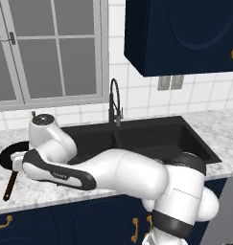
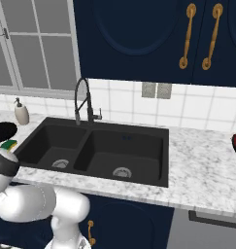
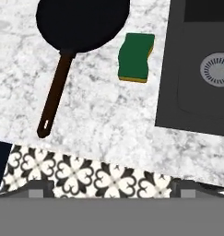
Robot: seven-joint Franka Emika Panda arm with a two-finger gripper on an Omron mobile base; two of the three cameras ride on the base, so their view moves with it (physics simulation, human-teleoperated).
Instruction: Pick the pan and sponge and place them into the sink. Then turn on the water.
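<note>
Pincer wide open, high over the surface [image 3: 99, 120]. Pan [image 3: 81, 20] looks heavy and stiff; grab its thin handle [image 3: 53, 97]. Sponge [image 3: 135, 57] just right of it looks soft and light.

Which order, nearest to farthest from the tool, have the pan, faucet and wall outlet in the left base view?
1. Pan, on the counter at left.
2. Faucet, behind the sink.
3. Wall outlet, far right.
</note>
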